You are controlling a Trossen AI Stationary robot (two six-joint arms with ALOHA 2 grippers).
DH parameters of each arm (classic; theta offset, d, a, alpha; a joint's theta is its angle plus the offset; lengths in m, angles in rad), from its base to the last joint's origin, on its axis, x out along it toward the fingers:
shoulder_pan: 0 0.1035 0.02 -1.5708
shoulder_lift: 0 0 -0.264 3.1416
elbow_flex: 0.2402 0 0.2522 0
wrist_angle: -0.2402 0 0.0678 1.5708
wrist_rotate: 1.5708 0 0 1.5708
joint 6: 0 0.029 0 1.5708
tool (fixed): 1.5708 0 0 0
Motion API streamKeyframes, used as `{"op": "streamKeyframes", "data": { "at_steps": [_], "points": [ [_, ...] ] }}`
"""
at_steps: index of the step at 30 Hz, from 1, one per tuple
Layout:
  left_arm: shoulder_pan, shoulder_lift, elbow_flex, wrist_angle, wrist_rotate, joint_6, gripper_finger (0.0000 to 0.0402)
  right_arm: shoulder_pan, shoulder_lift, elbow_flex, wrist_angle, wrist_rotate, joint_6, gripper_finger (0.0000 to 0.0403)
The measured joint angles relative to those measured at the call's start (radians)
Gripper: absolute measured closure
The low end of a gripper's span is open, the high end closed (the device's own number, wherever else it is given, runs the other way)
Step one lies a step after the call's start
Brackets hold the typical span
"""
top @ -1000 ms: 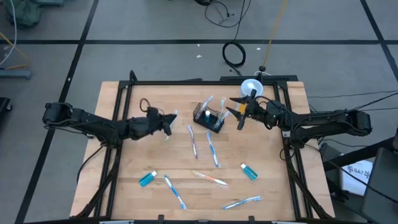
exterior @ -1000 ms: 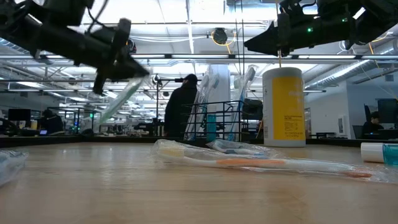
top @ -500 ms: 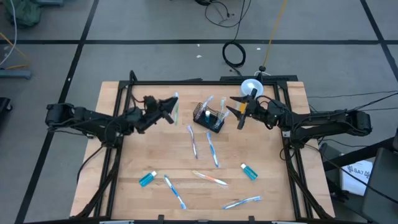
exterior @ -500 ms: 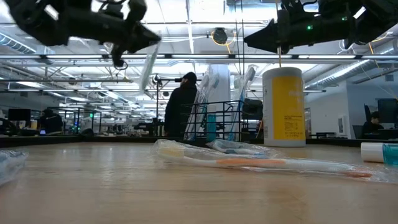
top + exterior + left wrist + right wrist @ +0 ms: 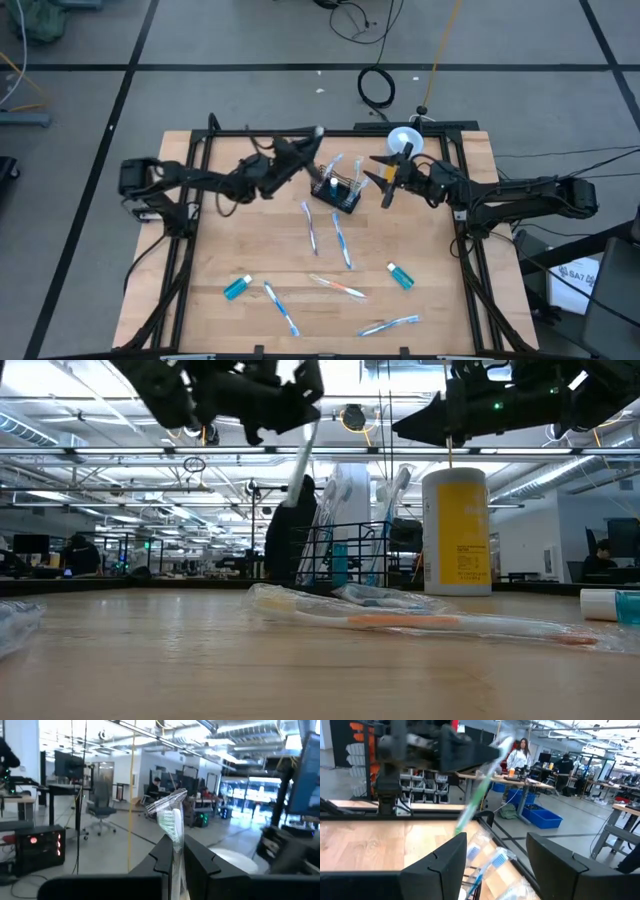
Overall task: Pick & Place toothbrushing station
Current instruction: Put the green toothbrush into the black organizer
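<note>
Toothbrushing station [image 5: 338, 190], black wire-mesh basket, sits on the wooden table [image 5: 200, 250] at far-centre, w/ a few wrapped brushes standing in it; low view shows it [image 5: 350, 555] just left of the yellow cup [image 5: 455, 530].

Left gripper [image 5: 303, 152] is up off the table, just left of & beside the basket, clenched on a wrapped toothbrush [image 5: 312, 140]. In low view that brush [image 5: 300, 465] hangs tilted from the gripper [image 5: 290, 400], lower end above the basket's left edge, not touching. Left wrist view: brush [image 5: 172, 817] pinched btwn the two dark fingers [image 5: 162, 857].

Right gripper [image 5: 387, 178] hovers just right of the basket, near the cup's white lid [image 5: 404, 140], jaws apart, nothing in them. Right wrist view: wide gap btwn its fingers [image 5: 442, 865], basket's brushes below.

Rest of table: two loose wrapped brushes [image 5: 312, 228] near side of the basket, three more along the near edge [image 5: 282, 308], a blue tube [image 5: 238, 288] near-left, another [image 5: 400, 274] near-right.

Person in dark clothes [image 5: 290, 525] stands in the room behind.
</note>
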Motion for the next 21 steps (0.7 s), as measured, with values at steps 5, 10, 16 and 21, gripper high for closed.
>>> {"op": "streamKeyframes", "data": {
  "at_steps": [5,10,16,21],
  "points": [
    [0.055,0.118,0.058,0.082,0.005,-0.042,0.0376,0.0,0.0,0.0,-0.001,0.0,-0.016,0.0204],
    [0.087,0.204,0.064,0.182,0.118,-0.129,0.0376,0.0,0.0,0.0,-0.018,0.0,-0.016,0.0204],
    [0.082,0.241,0.065,0.189,0.121,-0.116,0.0376,0.0,0.0,0.0,-0.023,0.0,-0.018,0.0204],
    [0.053,0.241,0.065,0.116,0.118,-0.036,0.0376,0.0,0.0,0.0,-0.026,0.0,-0.018,0.0204]
  ]
}}
